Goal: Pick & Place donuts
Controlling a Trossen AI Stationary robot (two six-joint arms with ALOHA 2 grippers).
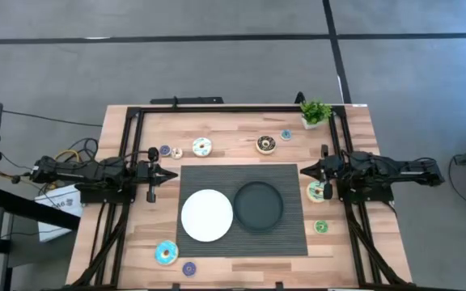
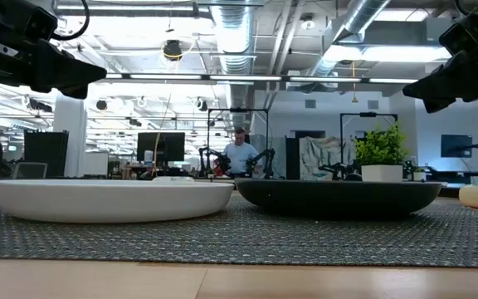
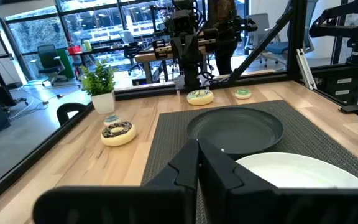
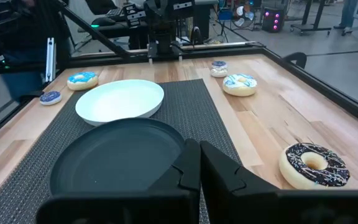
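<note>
Nothing is picked yet: both the left gripper [image 1: 171, 173] and right gripper [image 1: 304, 170] hang closed and empty beside the mat [image 1: 290, 234], donuts [image 1: 202, 147] lie scattered around it, so next 1 must open over a donut.

Two plates [image 1: 207, 215] side by side on mat [image 1: 217, 179]

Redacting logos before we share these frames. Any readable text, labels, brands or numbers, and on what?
No text can be read in any view.
White sheet on the floor left of the table: dark print on it, too small to read.
Monitors in the room behind, low view: lit, nothing legible.
White plate, black plate, mat, donuts, plant pot: no markings visible.
</note>
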